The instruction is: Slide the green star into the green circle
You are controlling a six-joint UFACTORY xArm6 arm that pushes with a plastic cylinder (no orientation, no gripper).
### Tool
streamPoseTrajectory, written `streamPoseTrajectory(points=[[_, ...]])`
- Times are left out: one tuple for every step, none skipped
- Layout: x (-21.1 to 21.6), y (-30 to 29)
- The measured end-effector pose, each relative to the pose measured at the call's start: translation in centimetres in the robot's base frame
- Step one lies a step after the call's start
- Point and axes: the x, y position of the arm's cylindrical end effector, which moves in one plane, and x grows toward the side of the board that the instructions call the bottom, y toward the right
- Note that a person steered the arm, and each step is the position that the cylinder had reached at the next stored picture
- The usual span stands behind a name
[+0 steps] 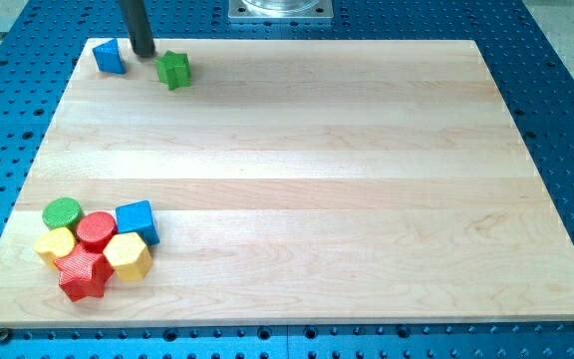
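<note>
Camera view: the green star (174, 69) sits near the board's (297, 179) top left corner, well apart from the green circle (63, 211), which heads a cluster at the bottom left. My tip (143, 53) stands just beside the star, on its upper left, between it and a blue block (109, 57). To push well, I judge the tip should go round to the star's top right side, then drive down-left. There are no fingers to part or close; whether the tip touches the star, I cannot tell.
</note>
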Motion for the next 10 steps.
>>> streamPoseTrajectory(points=[[1.7,-7.8],[-5.0,-5.6],[-4.8,-8.0],[-4.9,-5.9],[-5.0,2.9],[-1.5,9.4],[7.3,0.8],[10.5,0.7],[10.9,1.2],[18.5,2.2]])
